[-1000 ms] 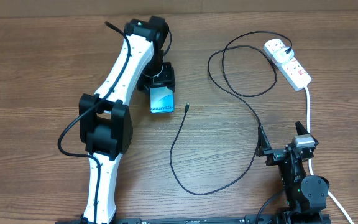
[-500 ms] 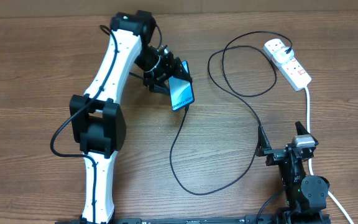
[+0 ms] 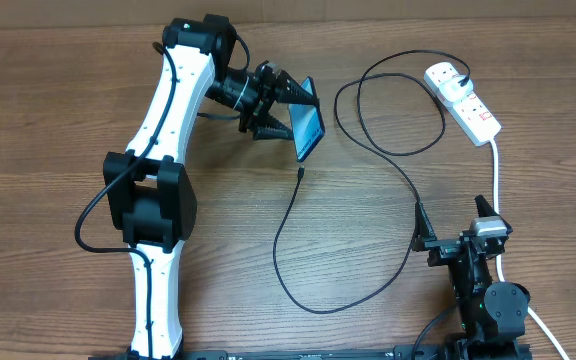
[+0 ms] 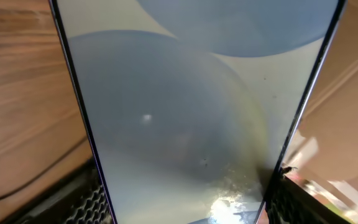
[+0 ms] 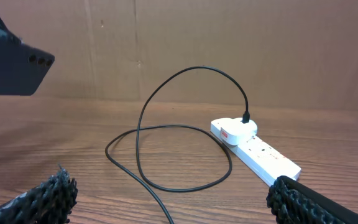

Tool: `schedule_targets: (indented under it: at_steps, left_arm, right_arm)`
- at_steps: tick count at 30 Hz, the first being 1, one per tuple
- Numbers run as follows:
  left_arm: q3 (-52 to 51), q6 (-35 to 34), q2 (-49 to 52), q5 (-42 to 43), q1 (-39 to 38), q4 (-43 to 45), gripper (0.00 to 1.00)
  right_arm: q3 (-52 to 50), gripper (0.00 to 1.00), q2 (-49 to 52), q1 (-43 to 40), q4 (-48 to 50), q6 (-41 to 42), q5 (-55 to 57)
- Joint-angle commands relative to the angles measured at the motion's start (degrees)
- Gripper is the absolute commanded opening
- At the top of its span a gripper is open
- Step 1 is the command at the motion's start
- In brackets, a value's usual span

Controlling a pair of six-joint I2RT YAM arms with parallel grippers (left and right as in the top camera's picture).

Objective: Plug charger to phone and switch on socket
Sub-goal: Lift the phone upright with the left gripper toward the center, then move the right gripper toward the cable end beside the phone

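My left gripper (image 3: 286, 108) is shut on the phone (image 3: 309, 131), holding it above the table, tilted on edge with its light blue screen facing the camera. In the left wrist view the phone (image 4: 185, 106) fills the frame between the two fingers (image 4: 73, 200). The charger (image 3: 408, 185), a thin black cable, loops across the table. Its connector tip (image 3: 299, 172) lies just below the phone, and its plug (image 3: 462, 72) sits in the white socket (image 3: 476, 112) at the far right. My right gripper (image 3: 455, 238) stands open near the front right edge, holding nothing. Ahead of it I see the socket (image 5: 257, 151) and the charger loop (image 5: 166, 127).
The socket's thick white cord (image 3: 495, 170) runs down the right side past my right arm and off the front edge. A brown cardboard wall (image 5: 229, 43) stands behind the table. A dark slab (image 5: 8, 59) on the left arm's side shows at the right wrist view's upper left.
The left arm has lifted the phone off the table, swung it to the right towards the cable loop and tipped it on edge. The right arm, charger and socket have not moved.
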Motion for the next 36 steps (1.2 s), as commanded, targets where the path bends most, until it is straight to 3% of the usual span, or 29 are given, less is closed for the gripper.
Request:
schedule_targets:
  at_steps: [1,4,7,9,12,15,17,20,26,30,32,34,36]
  left_arm:
    - [1.77,-1.40,-0.48,9.35,0.42,-0.13,0.51]
    - [1.77,-1.57,-0.48,10.25,0.39,-0.13,0.51]
    - [1.77,-1.57,-0.48,10.25,0.39,-0.13,0.52]
    - [1.77,-2.03,-0.48,10.25,0.39,-0.11,0.52]
    - [1.77,-3.10,-0.48,10.29,0.39,-0.11,0.52]
    - [1.77,-3.52,-0.48,10.29,0.39,-0.11,0.52]
    - [1.77,-3.52,-0.48,10.29,0.39,-0.11,0.51]
    - [1.77,-3.67,-0.48,10.32,0.39,-0.11,0.52]
    - [1.77,-4.13,-0.48,10.27,0.39,-0.09,0.51]
    - [1.77,-4.17,-0.48,10.25,0.39,-0.09,0.51]
    - [1.77,-4.17,-0.48,10.23,0.39,-0.09,0.51]
    - [1.77,-4.28,-0.48,10.23,0.39,-0.09,0.51]
    - [1.77,-4.57,-0.48,10.19,0.39,-0.09,0.51]
  right_arm:
    - [-0.59,1.00,-0.61,-0.24,0.90,-0.09,0.42]
    - [-0.59,1.00,-0.61,-0.13,4.24,2.08,-3.52]
    - [-0.59,1.00,-0.61,-0.02,5.07,18.45,-26.84]
    - [-0.59,1.00,-0.61,-0.02,7.85,25.90,-34.07]
    - [-0.57,1.00,-0.61,-0.02,17.03,36.57,-36.76]
    - [1.66,1.00,-0.48,-0.02,27.47,37.94,-39.08]
    - [7.28,1.00,0.48,-0.22,22.51,37.83,-37.75]
    - [20.37,1.00,6.40,-0.57,3.39,32.02,-33.94]
    - [50.23,1.00,31.19,-0.46,-30.21,19.61,-31.26]
    - [62.77,1.00,45.00,-0.44,-38.34,20.44,-44.63]
    - [65.09,1.00,50.07,-0.37,-35.80,23.04,-52.98]
    - [66.23,0.87,54.49,0.76,-32.33,24.85,-57.94]
    - [67.98,0.78,58.31,3.87,-34.27,25.16,-51.47]
